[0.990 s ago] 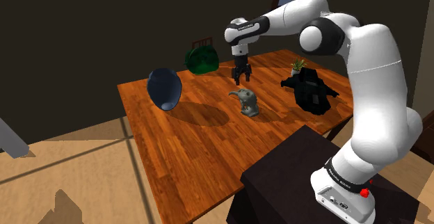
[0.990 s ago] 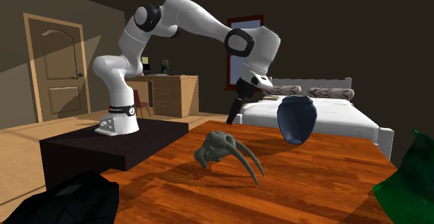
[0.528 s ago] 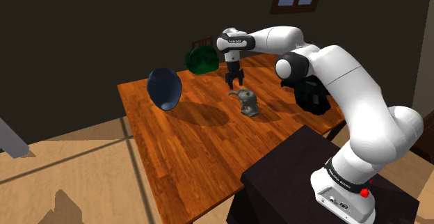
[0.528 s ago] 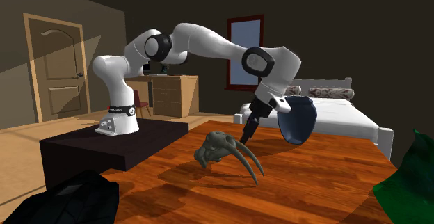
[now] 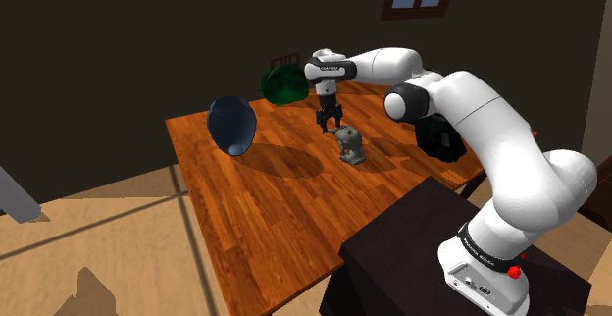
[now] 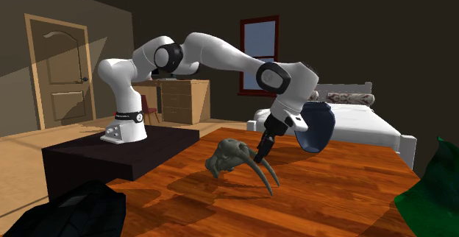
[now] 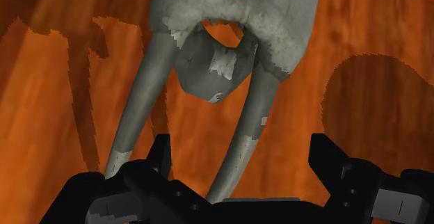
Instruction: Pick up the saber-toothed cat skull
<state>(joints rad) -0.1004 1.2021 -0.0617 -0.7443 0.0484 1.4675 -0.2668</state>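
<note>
The saber-toothed cat skull (image 5: 351, 146) is grey-green and stands on the wooden table (image 5: 255, 201) with its two long curved tusks (image 6: 263, 174) resting on the wood. My black gripper (image 5: 330, 126) hangs low at the tusk end of the skull (image 6: 228, 153), pointing down. Seen from the wrist, the skull (image 7: 236, 14) lies just ahead and the gripper (image 7: 243, 160) is open. One tusk (image 7: 245, 136) runs between the fingers (image 7: 161, 154) without touching them. The other tusk (image 7: 139, 104) passes outside one finger.
A dark blue vase (image 5: 231, 125) stands upright near the table's far left corner in the shoulder view. A green object (image 5: 285, 83) sits at the far edge and a black lumpy object (image 5: 443, 139) near the stand side. Behind the table are a bed (image 6: 368, 121) and door (image 6: 62, 73).
My gripper has dropped down to the skull's tusks. The arm has stretched out lower. The skull has not moved.
</note>
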